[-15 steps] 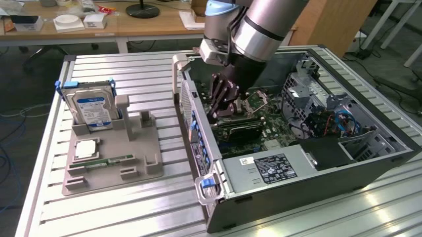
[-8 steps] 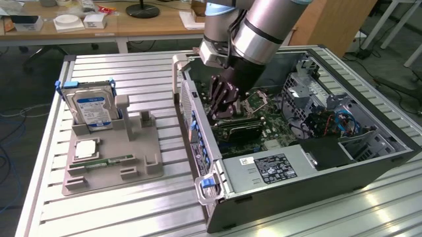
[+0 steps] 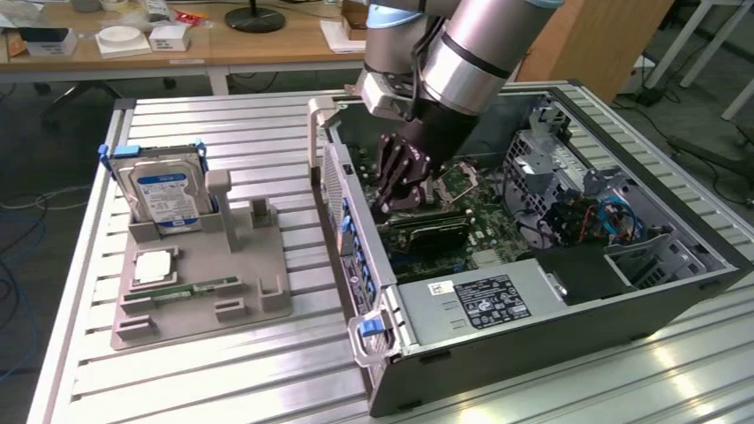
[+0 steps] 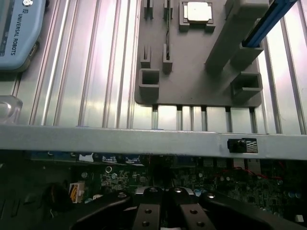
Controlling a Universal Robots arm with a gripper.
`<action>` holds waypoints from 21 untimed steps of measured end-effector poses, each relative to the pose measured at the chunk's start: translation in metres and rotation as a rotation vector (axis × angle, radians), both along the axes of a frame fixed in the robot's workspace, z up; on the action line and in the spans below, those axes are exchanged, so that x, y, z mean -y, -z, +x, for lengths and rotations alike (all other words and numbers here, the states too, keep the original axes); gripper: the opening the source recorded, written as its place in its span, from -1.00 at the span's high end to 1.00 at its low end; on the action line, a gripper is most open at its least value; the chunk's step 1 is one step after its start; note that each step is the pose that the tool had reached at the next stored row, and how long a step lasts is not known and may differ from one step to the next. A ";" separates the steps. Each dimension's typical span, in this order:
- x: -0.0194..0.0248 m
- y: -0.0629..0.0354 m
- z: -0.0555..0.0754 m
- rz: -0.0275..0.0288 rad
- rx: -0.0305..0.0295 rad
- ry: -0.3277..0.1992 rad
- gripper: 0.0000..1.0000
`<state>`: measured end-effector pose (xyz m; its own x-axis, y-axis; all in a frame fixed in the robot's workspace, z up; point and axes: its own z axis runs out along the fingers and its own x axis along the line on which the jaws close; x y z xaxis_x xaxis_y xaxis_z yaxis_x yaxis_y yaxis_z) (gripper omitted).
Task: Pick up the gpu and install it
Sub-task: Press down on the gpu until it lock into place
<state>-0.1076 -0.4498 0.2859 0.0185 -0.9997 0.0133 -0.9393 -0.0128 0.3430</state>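
Wrist view, nearest first: the black fingers [image 4: 146,211] are drawn almost fully together and hang just above the green motherboard [image 4: 216,184] inside the open computer case [image 4: 144,139]. Beyond the case's pale metal wall lies the ribbed aluminium worktop [image 4: 96,72], and on it the grey holder tray [image 4: 192,72]. From the exterior view, the case lies on its side toward the exterior view's right, and the arm reaches down into it. The gpu [image 3: 430,228], a thin dark card, stands on edge on the motherboard directly under the fingers, so it is already inside the case and off the tray. The fingers do not pinch its top edge; whether they rest against it cannot be made out. The step in hand looks like the install itself, seating the card in its slot. That calls for the card's lower edge to be lined up along the slot, the card held upright and not tilted, and pressure straight down. Also in the case are a labelled power supply [image 3: 483,300] at the near end, a metal drive cage [image 3: 554,159] and loose blue and red cables [image 3: 589,221] farther in. Toward the exterior view's left, the tray holds a silver hard drive [image 3: 165,194] standing upright at its far end, a square processor chip [image 3: 154,265] in a recess and a narrow green memory stick [image 3: 200,287] nearer.
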 end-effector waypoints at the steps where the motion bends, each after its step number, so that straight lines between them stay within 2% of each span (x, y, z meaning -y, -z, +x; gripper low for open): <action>1: -0.0001 -0.0014 0.001 -0.0001 0.0000 0.000 0.73; 5: -0.0018 -0.0068 0.001 0.0002 0.0003 0.000 0.73; 9: -0.0047 -0.0071 0.000 -0.0036 0.0070 -0.002 0.73; 12: -0.0051 -0.0070 -0.001 -0.0053 0.0227 -0.007 0.73; 21: -0.0052 -0.0070 -0.006 -0.0068 0.0563 -0.021 0.73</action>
